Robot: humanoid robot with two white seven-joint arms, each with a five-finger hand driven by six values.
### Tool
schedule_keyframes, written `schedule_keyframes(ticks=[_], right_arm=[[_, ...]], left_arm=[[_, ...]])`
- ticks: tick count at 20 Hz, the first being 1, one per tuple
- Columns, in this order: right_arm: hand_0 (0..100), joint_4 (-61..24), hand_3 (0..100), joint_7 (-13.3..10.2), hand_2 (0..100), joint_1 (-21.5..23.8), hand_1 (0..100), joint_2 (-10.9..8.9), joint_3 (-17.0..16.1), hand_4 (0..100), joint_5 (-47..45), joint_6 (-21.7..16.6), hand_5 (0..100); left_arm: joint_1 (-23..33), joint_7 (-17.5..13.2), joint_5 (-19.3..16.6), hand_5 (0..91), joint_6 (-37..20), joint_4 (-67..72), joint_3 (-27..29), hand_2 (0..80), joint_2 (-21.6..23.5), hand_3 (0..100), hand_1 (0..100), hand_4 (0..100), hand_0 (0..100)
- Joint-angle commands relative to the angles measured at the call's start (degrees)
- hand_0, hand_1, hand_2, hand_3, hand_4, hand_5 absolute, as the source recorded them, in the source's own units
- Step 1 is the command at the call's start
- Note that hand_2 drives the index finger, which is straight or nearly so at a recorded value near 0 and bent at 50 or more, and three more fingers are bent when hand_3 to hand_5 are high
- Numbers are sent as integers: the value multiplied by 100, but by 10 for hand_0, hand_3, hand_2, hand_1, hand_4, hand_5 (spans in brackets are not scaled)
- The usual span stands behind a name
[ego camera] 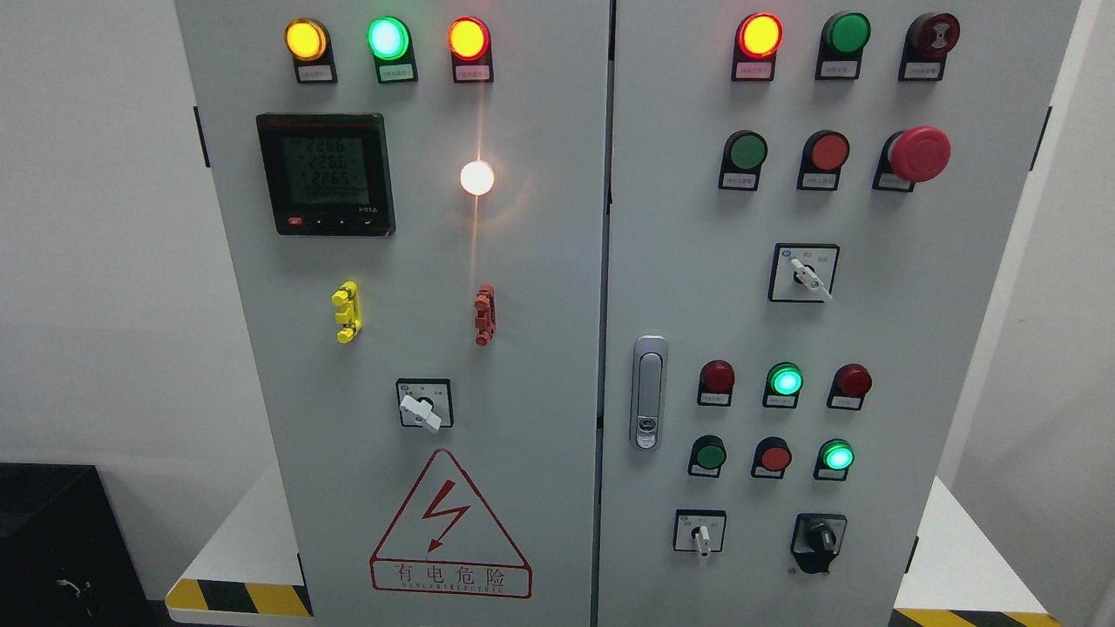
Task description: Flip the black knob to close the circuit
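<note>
Grey cabinet (540, 348), black knob (819, 538) bottom-right

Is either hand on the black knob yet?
Apart. The head view shows the black knob at the right door's lower right with nothing on it; neither hand is in the picture.

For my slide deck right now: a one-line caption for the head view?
Control cabinet with lit lamps; black knob at lower right, untouched, no hand in view.
</note>
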Motion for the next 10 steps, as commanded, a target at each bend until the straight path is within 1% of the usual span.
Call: schedule_keyframes(ticks=[1, 7, 10], right_arm=[[0, 23, 0, 5, 0, 8, 317, 53, 28, 0, 149, -15, 0], [0, 6, 0, -22, 0, 25, 306, 123, 63, 0, 132, 11, 0], [0, 49, 0, 13, 0, 25, 301, 123, 2, 0, 132, 3, 0]], left_arm=[[132, -2, 0, 0, 0, -167, 0, 0, 7, 0, 556, 0, 120], [132, -2, 0, 0, 0, -167, 0, 0, -2, 0, 556, 0, 120], [132, -2, 0, 0, 0, -167, 0, 0, -2, 0, 556, 0, 120]])
